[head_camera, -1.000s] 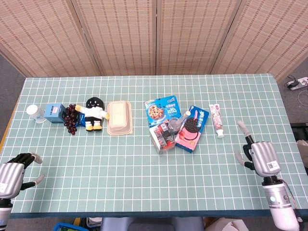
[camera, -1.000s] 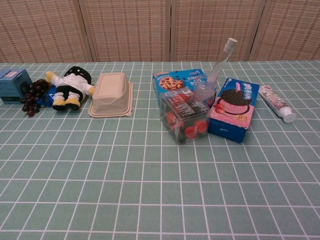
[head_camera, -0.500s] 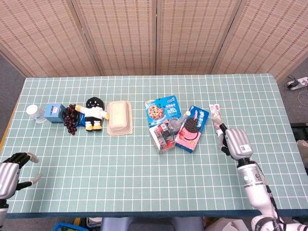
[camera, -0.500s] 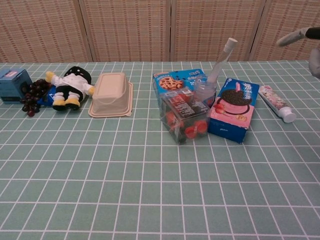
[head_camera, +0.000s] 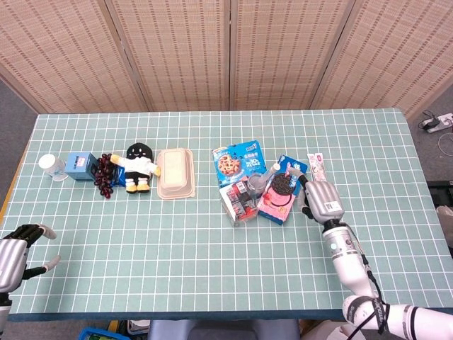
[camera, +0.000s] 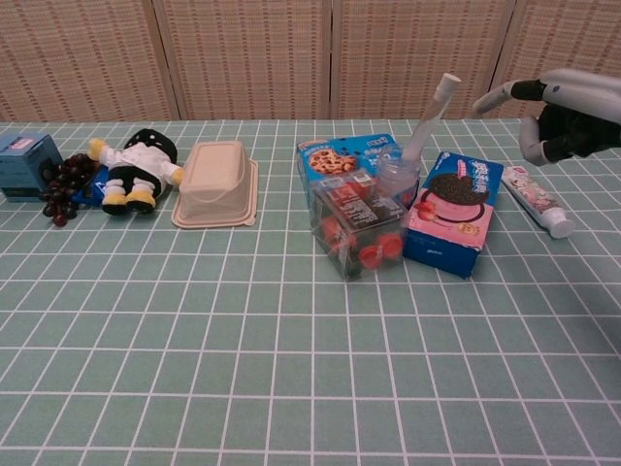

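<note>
Pink cookie box (head_camera: 280, 189) (camera: 452, 210) lies flat near the middle of the table (head_camera: 212, 262), tilted, with a dark sandwich cookie printed on its lid. The right hand (head_camera: 320, 197) (camera: 560, 112) hangs just beside the box's right edge; in the chest view it is raised above the table surface, over the gap between the box and the toothpaste tube (head_camera: 318, 174) (camera: 539, 199). Its fingers are spread and slightly curled, and it holds nothing; no contact with the box shows in either view.

On the box's left, touching it, stands a clear container of red fruit (head_camera: 239, 201) (camera: 355, 228), with a small clear cup (camera: 398, 175) holding a white toothbrush (camera: 429, 116) just behind. A blue cookie box (head_camera: 238, 160) (camera: 345, 157) lies beyond these.

Farther left sit a beige lidded tray (head_camera: 175, 172) (camera: 213, 183), a plush doll (head_camera: 139, 167) (camera: 135, 167), a bunch of dark grapes (head_camera: 105, 172) (camera: 65, 184), a small blue box (head_camera: 82, 166) (camera: 27, 162) and a white cup (head_camera: 50, 165).

The left hand (head_camera: 15, 253) hangs above the table's near left corner, well apart from everything, fingers loosely curled and empty.
</note>
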`<state>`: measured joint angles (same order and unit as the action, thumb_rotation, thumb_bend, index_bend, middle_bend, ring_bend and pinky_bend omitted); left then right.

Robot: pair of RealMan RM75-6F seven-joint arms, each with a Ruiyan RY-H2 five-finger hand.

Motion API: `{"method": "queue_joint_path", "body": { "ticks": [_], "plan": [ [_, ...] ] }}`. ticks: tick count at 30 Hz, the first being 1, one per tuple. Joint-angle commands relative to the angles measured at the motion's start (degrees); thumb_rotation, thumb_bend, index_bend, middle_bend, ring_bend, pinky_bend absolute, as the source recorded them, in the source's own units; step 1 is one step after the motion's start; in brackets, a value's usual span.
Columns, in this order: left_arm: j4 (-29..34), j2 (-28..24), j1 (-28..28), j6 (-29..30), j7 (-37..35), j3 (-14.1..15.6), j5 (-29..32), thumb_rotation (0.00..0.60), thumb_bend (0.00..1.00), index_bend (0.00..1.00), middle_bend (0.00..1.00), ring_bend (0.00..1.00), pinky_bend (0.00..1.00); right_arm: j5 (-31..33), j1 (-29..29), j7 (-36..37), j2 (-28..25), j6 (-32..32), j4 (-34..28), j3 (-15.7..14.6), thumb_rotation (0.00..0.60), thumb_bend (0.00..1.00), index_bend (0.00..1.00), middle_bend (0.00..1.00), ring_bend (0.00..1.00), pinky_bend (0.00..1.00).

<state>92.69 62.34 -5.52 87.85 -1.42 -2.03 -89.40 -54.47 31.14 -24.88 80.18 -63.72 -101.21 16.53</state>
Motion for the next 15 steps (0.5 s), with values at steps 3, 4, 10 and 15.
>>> {"method": "queue_joint_path", "body": {
  "ticks": [3,4,10,15],
  "plan": [
    [0.0,-0.2,0.0,-0.1,-0.2,-0.1,0.3,0.600,0.14,0.56,0.43,0.35,0.53,1.9,1.8,-2.2,1.6,-0.2,0.5,-0.2,0.600,0.88,0.16,1.00,1.00,1.00],
    [0.1,-0.2,0.0,-0.1,-0.3,-0.1,0.3,0.600,0.14,0.56,0.43,0.35,0.53,2.3,2.2,-2.7,2.0,-0.3,0.6,-0.3,0.600,0.89,0.16,1.00,1.00,1.00],
    [0.1,-0.5,0.2,0.2,-0.7,-0.4,0.6,0.600,0.14,0.56,0.43,0.35,0.53,3.9,3.9,-4.2,3.7,-0.7,1.6,-0.6,0.600,0.91,0.16,1.00,1.00,1.00],
    [0.1,-0.8,0.3,0.5,-1.1,-0.6,0.9,0.600,0.14,0.56,0.43,0.35,0.53,4.7,5.3,-5.2,5.2,-0.9,2.6,-0.7,0.600,0.91,0.16,1.00,1.00,1.00]
  ]
}}
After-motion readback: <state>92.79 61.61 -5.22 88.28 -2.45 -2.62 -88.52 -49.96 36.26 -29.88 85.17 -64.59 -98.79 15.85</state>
